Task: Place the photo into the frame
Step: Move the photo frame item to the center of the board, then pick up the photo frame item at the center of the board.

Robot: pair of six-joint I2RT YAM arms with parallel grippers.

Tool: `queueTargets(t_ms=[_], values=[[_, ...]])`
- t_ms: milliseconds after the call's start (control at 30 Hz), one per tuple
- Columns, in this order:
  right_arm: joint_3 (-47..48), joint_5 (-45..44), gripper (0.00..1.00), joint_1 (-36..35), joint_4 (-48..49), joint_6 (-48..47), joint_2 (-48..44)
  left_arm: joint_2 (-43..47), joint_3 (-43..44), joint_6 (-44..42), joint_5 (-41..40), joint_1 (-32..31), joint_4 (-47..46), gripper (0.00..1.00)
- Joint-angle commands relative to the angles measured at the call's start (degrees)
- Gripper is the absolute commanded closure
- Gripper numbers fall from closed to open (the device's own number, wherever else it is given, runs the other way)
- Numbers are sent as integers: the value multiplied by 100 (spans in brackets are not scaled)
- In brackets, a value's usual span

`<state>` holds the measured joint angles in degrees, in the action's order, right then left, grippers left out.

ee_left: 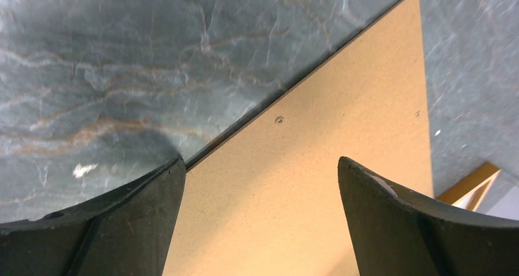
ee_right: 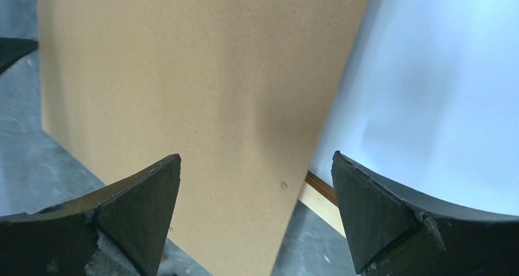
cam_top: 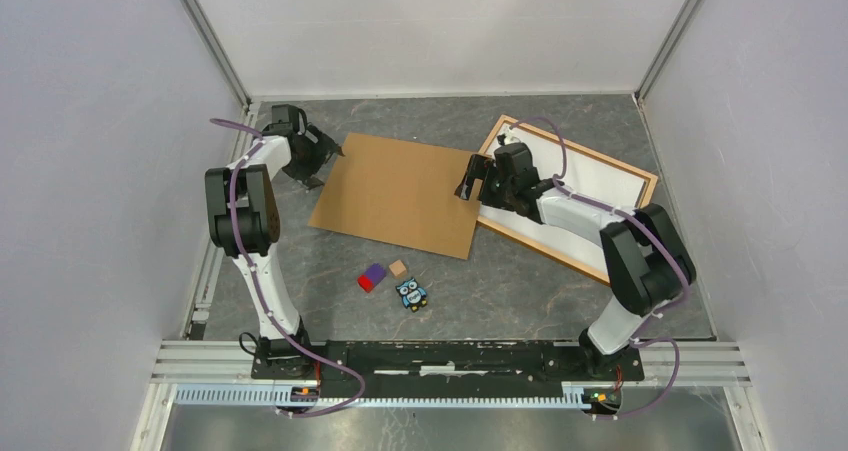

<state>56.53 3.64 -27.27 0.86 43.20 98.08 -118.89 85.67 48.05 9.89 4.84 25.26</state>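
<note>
The frame (cam_top: 600, 156) of thin light-orange wood lies flat at the right rear. A white sheet (cam_top: 600, 183) lies inside it, the photo's white back; no printed side shows. The brown backing board (cam_top: 400, 191) lies in the middle, its right edge over the frame's left corner. My left gripper (cam_top: 325, 167) is open and empty at the board's far left corner (ee_left: 318, 184). My right gripper (cam_top: 478, 179) is open and empty above the board's right edge (ee_right: 196, 74), with the white sheet (ee_right: 440, 86) and frame moulding (ee_right: 321, 196) beside it.
A red and purple block (cam_top: 372, 277), a tan cube (cam_top: 398, 267) and an owl figure (cam_top: 411, 294) lie near the front of the board. Grey walls enclose the table on three sides. A frame corner (ee_left: 468, 184) shows in the left wrist view.
</note>
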Motion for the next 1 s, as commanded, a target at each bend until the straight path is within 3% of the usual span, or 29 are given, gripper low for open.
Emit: queueTargets(t_ms=[0, 200, 367, 500, 667, 767, 967], values=[[196, -1037, 2, -58, -852, -1476, -870, 495, -57, -639, 149, -96, 643, 0], [-10, -1875, 2, -307, -1417, -2604, -1528, 1281, -279, -540, 836, -166, 682, 0], [-683, -2332, 2, -1195, -1202, -3891, -2111, 2184, -761, -594, 1091, -243, 415, 0], [-1805, -2740, 2, -1995, -276, -5114, -2969, 2818, -1029, -651, 1348, -786, -18, 0], [-3446, -2737, 2, -3272, 1264, -7481, -4060, 3150, -1027, -947, 1410, -1585, -124, 0], [-3643, -3291, 2, -3601, 1557, -7938, -3962, 3181, -1034, -1051, 1427, -1776, -149, 0], [-3721, -3304, 2, -3881, 2381, -8311, -3019, 3214, -1096, -1223, 1163, -1932, -129, 0]])
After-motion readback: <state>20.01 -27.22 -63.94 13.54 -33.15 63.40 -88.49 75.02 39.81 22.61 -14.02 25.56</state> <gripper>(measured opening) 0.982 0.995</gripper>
